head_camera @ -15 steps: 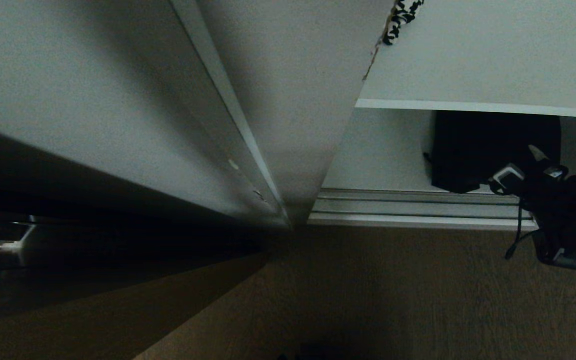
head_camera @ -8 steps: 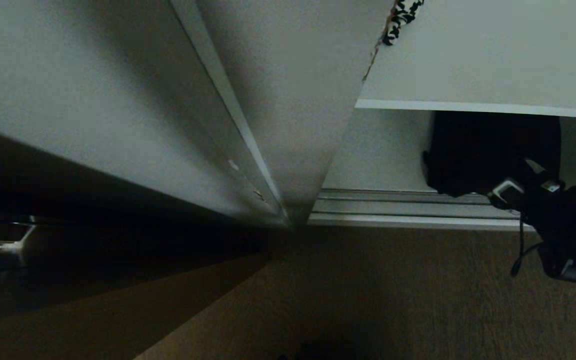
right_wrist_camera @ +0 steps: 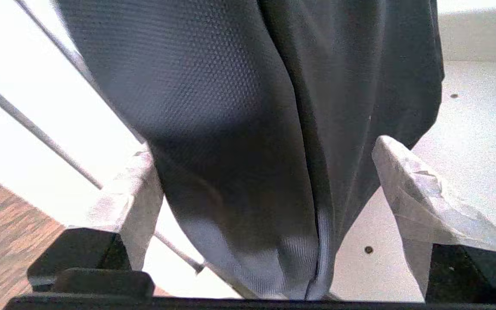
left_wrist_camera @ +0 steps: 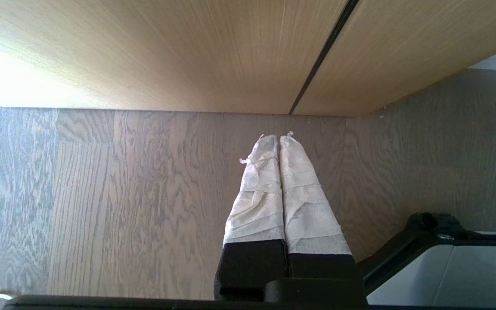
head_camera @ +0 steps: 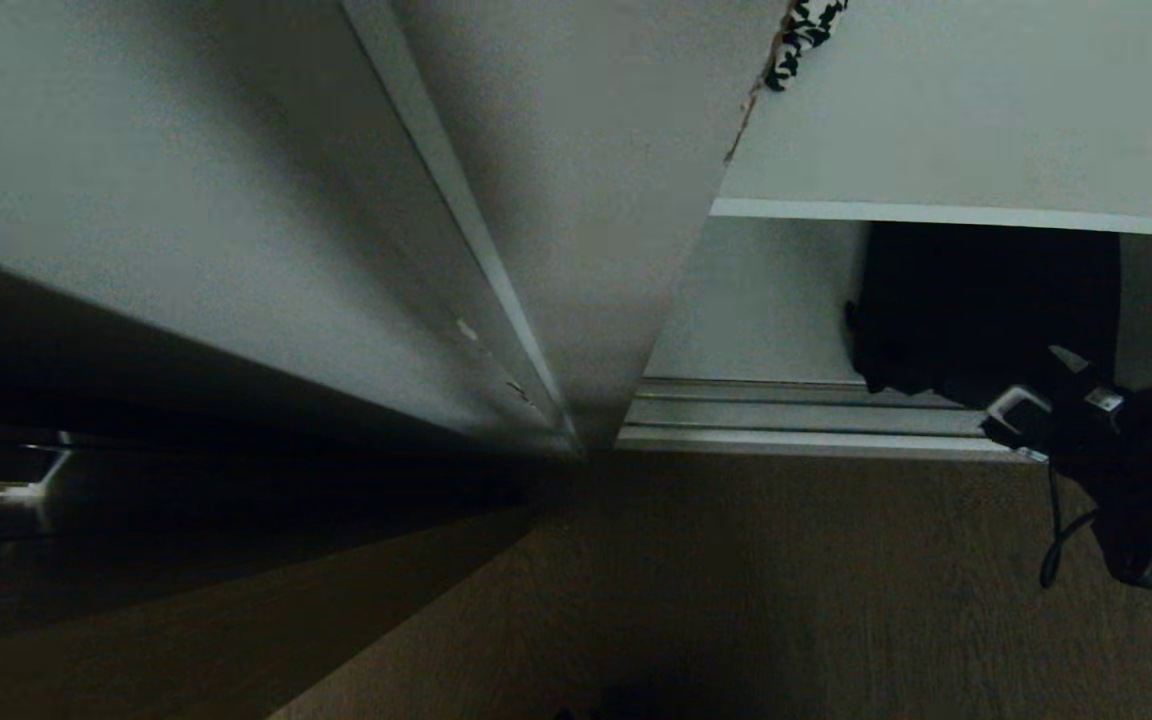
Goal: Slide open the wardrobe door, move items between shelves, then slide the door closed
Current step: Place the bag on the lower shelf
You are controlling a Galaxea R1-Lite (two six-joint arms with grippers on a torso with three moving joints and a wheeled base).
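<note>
The sliding wardrobe door (head_camera: 186, 200) stands slid to the right, out of my head view, leaving the wardrobe open. A black fabric item (head_camera: 976, 300) rests on the lower white shelf (head_camera: 766, 310), under the upper shelf's front edge (head_camera: 956, 212). My right gripper (head_camera: 1041, 385) is at the item's near edge, over the door track. Its fingers are wide open and the black fabric (right_wrist_camera: 239, 107) lies loose between them on the white board (right_wrist_camera: 467, 129). My left gripper (left_wrist_camera: 278, 135) hangs parked and shut above the wooden floor.
Silver door tracks (head_camera: 816, 410) run along the wardrobe's front, with brown wood floor (head_camera: 786, 580) before them. A black-and-white patterned thing (head_camera: 806, 30) peeks out at the upper shelf's left end. A light wood-grain door (left_wrist_camera: 230, 51) with a dark groove faces the left gripper.
The right gripper has opened wider and drawn back from the wardrobe toward the track. The black item stays on the lower shelf, sagging slightly nearer the track.
</note>
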